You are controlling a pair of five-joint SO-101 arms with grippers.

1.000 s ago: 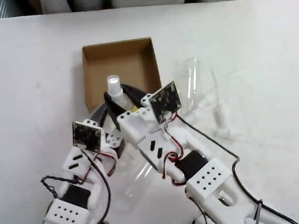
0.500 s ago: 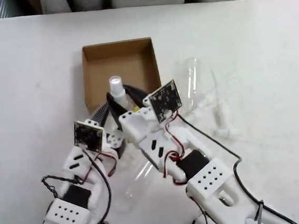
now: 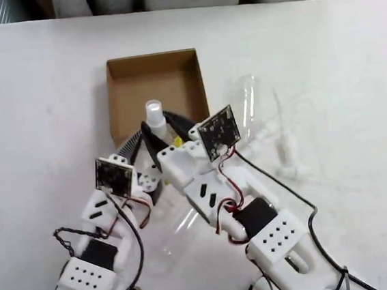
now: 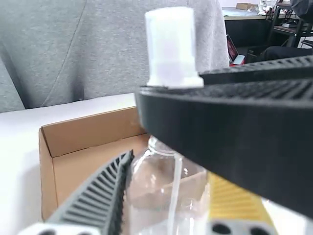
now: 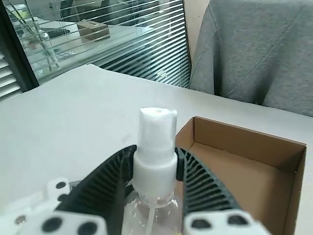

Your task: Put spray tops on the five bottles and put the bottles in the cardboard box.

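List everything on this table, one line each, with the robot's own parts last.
cardboard box: one, brown, open, on the table's far middle.
held bottle: one, clear, upright at the box's near edge.
spray top: one, white, on the held bottle.
lying bottle: one, clear, no top, on its side right of the box.
loose spray tops: pale with thin tubes, count unclear, near the lying bottle.
clear shape: one, probably another bottle, on the table between the arms.
table: one, white.
left gripper: black, beside the held bottle's body.
right gripper: black, shut around the spray top's collar.
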